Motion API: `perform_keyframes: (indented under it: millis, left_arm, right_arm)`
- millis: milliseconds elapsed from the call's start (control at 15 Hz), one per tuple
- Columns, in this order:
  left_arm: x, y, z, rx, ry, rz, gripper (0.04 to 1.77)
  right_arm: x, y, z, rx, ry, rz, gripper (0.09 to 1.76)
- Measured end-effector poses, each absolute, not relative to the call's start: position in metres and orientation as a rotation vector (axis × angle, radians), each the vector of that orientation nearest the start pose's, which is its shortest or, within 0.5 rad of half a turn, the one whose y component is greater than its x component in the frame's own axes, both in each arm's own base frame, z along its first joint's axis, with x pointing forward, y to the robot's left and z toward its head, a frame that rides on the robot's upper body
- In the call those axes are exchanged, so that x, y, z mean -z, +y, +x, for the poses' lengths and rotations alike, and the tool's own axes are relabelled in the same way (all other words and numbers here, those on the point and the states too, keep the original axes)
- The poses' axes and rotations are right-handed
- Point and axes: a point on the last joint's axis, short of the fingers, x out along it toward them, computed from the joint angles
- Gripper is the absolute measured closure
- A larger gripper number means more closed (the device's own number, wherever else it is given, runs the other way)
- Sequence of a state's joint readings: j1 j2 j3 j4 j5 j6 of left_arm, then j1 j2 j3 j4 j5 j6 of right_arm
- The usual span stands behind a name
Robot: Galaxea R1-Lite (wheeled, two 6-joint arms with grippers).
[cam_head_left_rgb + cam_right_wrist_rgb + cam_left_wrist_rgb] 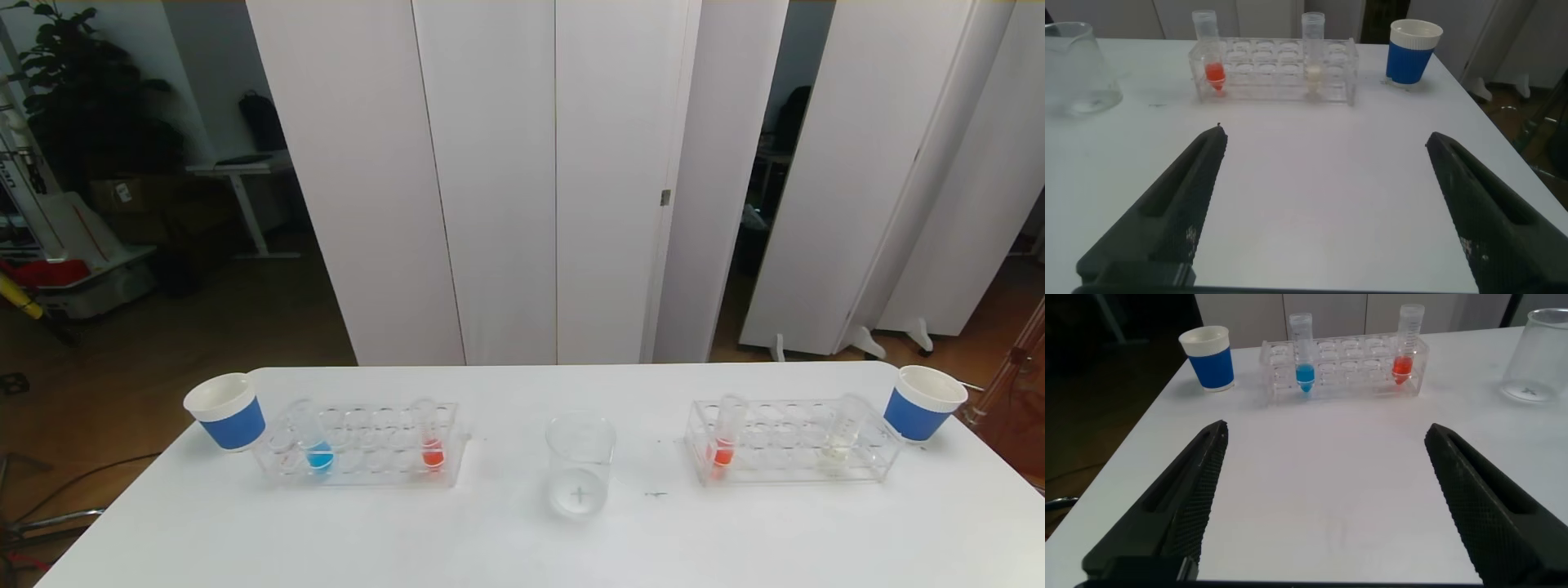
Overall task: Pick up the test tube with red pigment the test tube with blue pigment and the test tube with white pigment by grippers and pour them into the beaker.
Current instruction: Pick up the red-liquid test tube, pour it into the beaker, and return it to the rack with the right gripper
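The clear beaker stands at the table's middle, also seen as the beaker and the beaker. The left rack holds the blue pigment tube and a red pigment tube. The right rack holds another red tube and the white pigment tube. My left gripper is open over bare table, short of the left rack. My right gripper is open, short of the right rack. Neither shows in the head view.
A white paper cup with a blue band sits at the table's far left corner, another paper cup at the far right corner. White folding panels stand behind the table. The table edges fall off close beside both cups.
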State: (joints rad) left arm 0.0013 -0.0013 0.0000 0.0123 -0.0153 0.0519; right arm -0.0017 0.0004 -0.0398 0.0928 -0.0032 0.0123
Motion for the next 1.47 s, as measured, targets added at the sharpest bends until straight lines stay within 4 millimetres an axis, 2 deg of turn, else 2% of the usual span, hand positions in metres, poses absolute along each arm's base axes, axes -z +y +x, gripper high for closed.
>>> perform_keyframes:
  millis: [1467]
  left_arm:
    - [-0.0742, -0.0004, -0.0229, 0.014, 0.011, 0.052, 0.09]
  right_arm:
    - [-0.077, 0.0, -0.0261, 0.005, 0.053, 0.012, 0.1]
